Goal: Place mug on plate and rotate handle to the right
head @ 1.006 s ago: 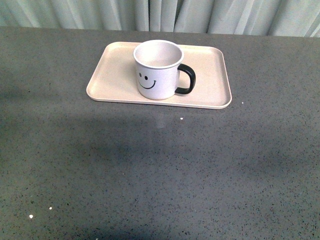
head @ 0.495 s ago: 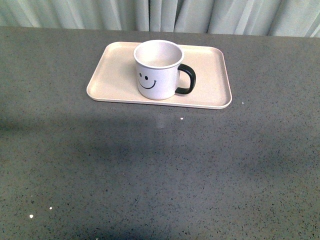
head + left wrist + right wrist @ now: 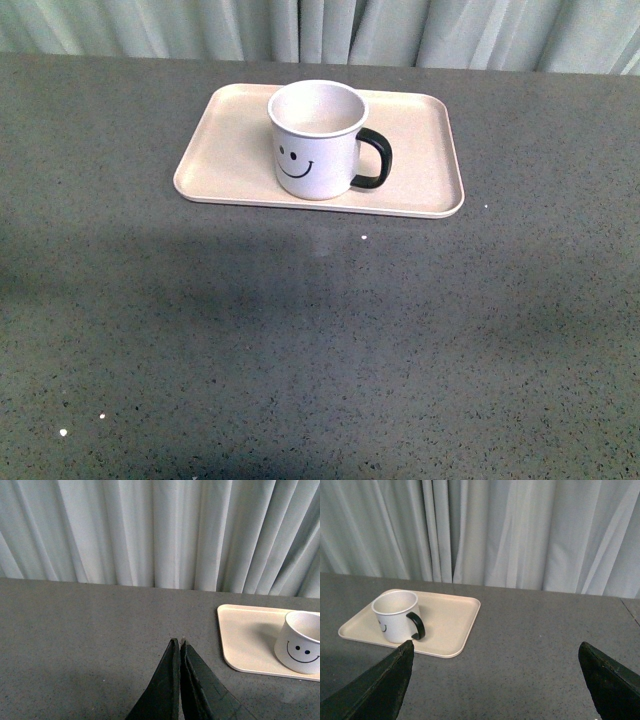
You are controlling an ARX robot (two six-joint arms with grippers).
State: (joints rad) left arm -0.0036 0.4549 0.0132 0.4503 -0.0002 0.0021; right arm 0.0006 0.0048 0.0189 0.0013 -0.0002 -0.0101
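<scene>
Mug [image 3: 315, 145] upright on plate [image 3: 420, 180], handle [image 3: 378, 160] pointing right, twd my R side. L gripper [image 3: 177, 641] jaws together, R gripper [image 3: 495, 644] jaws wide apart, both well clear.

Front view high over table [image 3: 320, 350]; low wrist views toward curtain [image 3: 150, 530]; plate [image 3: 425, 165] in all.

this looks like a staged robot test space more than a lived-in room, though the kind of building cannot be told. a wide grey speckled worktop [image 3: 320, 340], matte and stone-like, fills the front view. along its far edge hangs a pale pleated curtain [image 3: 300, 30], which closes off the background in all three views like a backdrop. the one household touch is a smiley mug [image 3: 312, 150] standing on a pale plate [image 3: 225, 150].
</scene>
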